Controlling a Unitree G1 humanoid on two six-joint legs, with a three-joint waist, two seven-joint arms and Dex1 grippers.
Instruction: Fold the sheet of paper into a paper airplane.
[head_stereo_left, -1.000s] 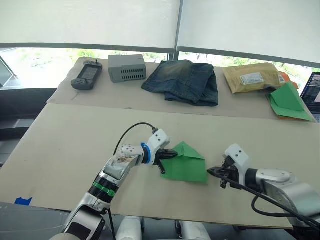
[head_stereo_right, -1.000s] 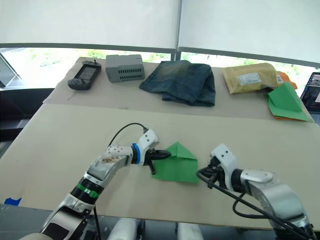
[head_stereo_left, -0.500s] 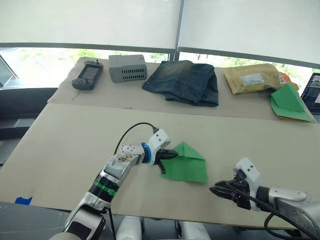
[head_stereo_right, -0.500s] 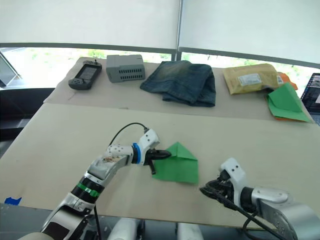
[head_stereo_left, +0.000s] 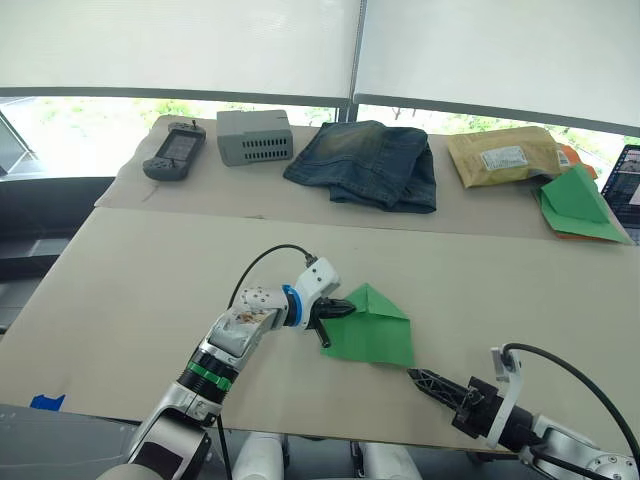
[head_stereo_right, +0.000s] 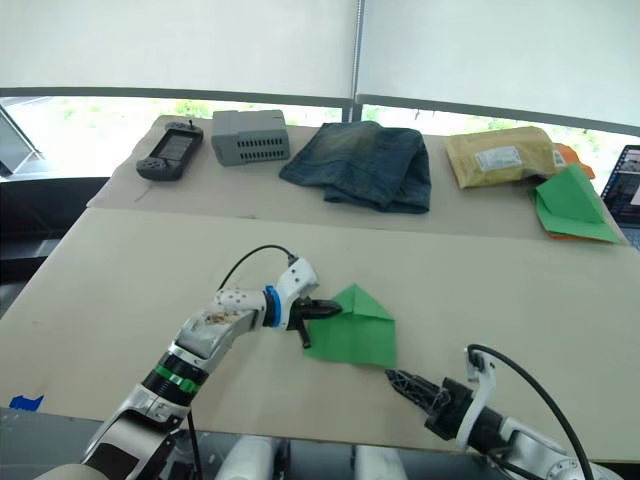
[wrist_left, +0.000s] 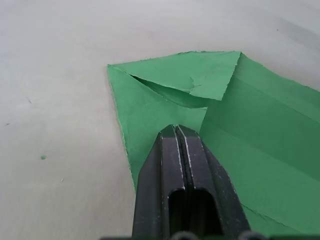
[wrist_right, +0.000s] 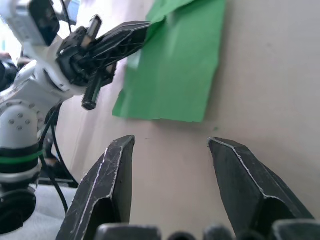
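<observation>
On the beige table (head_stereo_left: 130, 290), the left gripper (head_stereo_left: 338, 310), fingers pressed together, pins the sheet of paper (head_stereo_left: 375, 335) at its 9 o'clock edge, seemingly anchoring it for folding, while the right gripper (head_stereo_left: 420, 379), half open, waits near the 5 o'clock corner.

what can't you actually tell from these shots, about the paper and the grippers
- The paper: its left edge is hidden under the left gripper in the head views, so the contact there is unclear.
- Left wrist view: the fingers cover the paper beneath them, and the paper's right part is cut off by the frame.
- Right gripper: seen side-on in the head views, its opening is unreadable; the right wrist view shows it open.
</observation>
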